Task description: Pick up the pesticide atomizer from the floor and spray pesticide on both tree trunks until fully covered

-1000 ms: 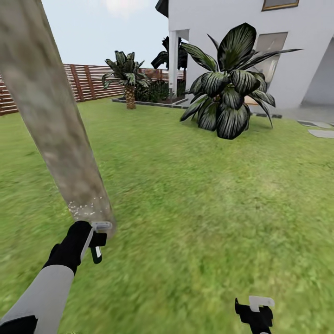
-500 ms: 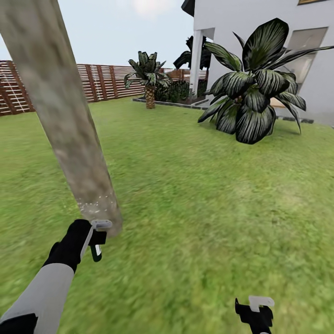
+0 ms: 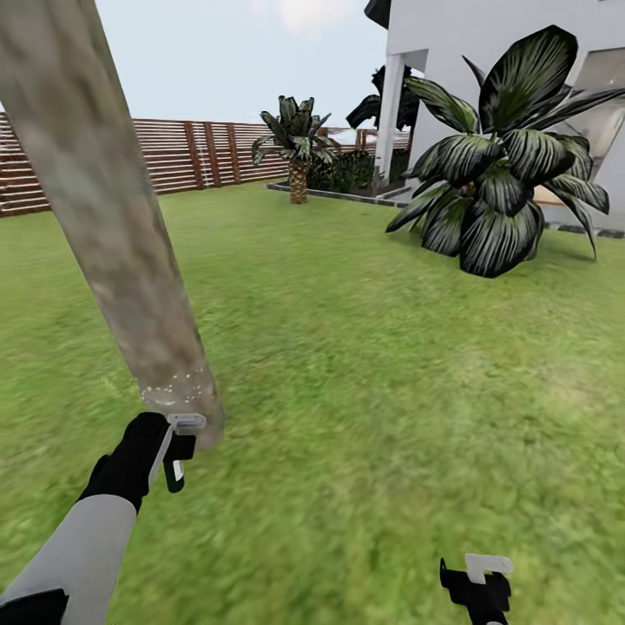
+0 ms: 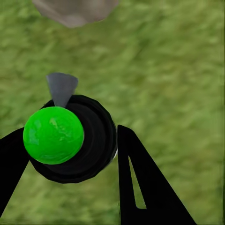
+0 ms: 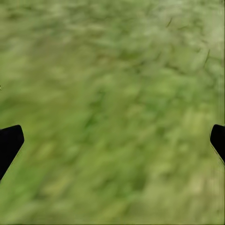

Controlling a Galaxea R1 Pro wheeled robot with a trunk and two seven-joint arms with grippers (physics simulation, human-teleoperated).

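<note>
Left gripper (image 3: 178, 447) clenched on atomizer (image 4: 70, 138), held low just beside trunk (image 3: 104, 217) foot, near left, likely so spray lands there | pesticide (image 3: 178, 386) specks ring the trunk base only; upper trunk looks bare | right gripper (image 3: 477, 583) near right, idle over grass (image 5: 112, 112), fingers spread, holding nothing

The pesticide atomizer (image 3: 176, 470), a small dark bottle with a white mark and a bright green round top (image 4: 53, 135), hangs at seven o'clock just beside the foot of the thick grey-beige tree trunk (image 3: 113, 226), whose base is dusted with whitish pesticide specks (image 3: 178, 384).
</note>
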